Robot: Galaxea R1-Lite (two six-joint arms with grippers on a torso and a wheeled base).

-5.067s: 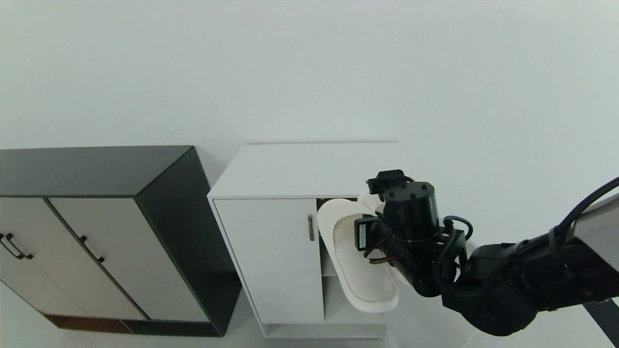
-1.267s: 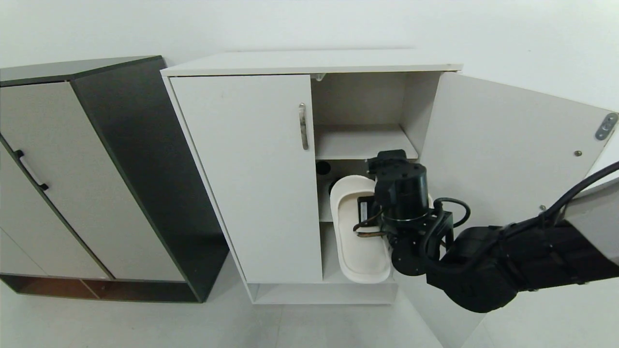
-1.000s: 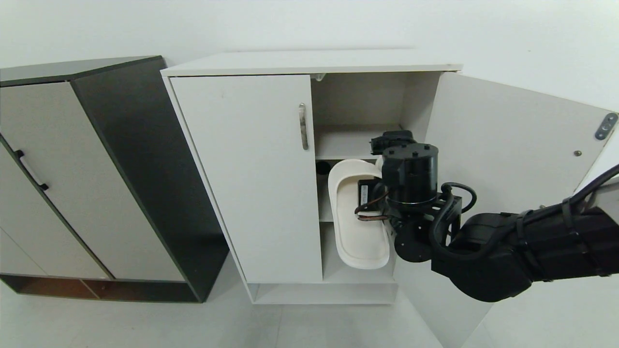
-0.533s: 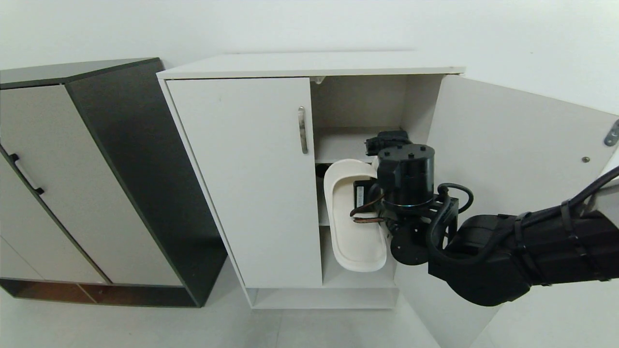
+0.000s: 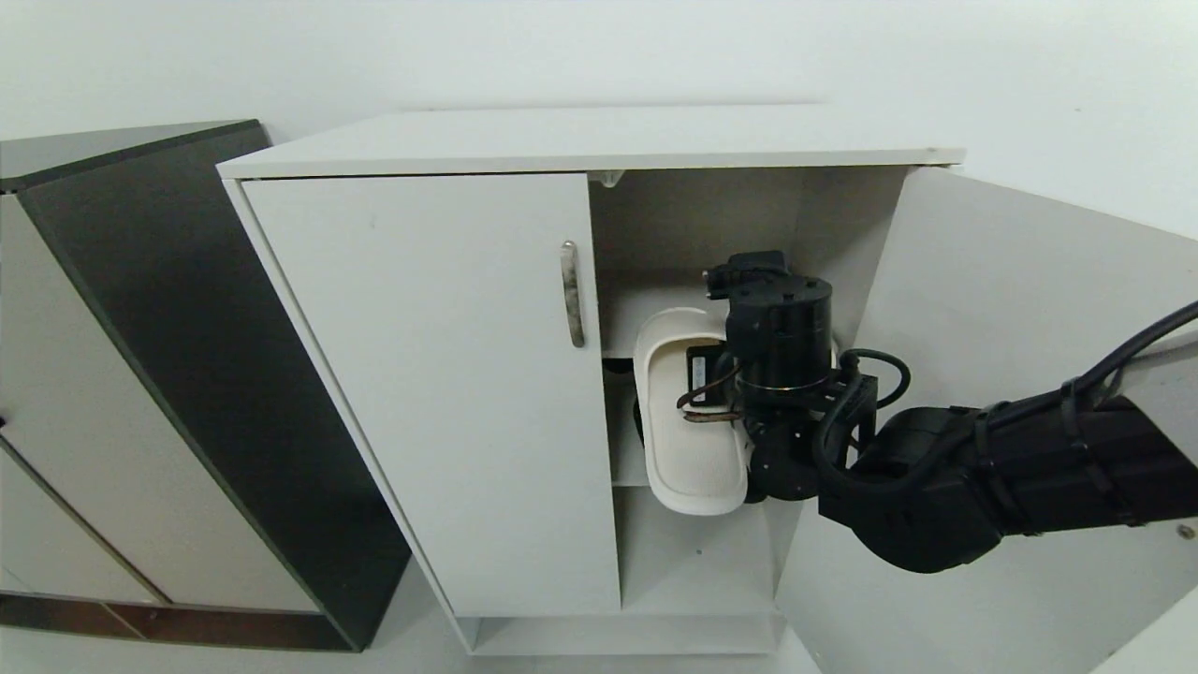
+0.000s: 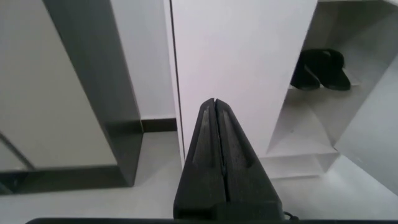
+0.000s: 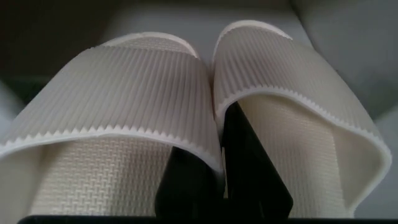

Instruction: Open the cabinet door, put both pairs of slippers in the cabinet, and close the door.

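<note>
- my right gripper is clamped on the inner strap edges of the white slippers, which sit side by side.
- i see that pair in the open right half of the cabinet, level with its shelves; the right door is swung wide.
- black slippers lie on an inner shelf.
- my left gripper has its fingers pressed together, holding nothing, and faces the shut left door.

The cabinet stands just right of a second cabinet; left door closed, right door swung out to the right. The right gripper holds one pair of slippers side by side at the open compartment's mouth, mid-shelf level. The other pair sits on a shelf inside, behind them.
</note>
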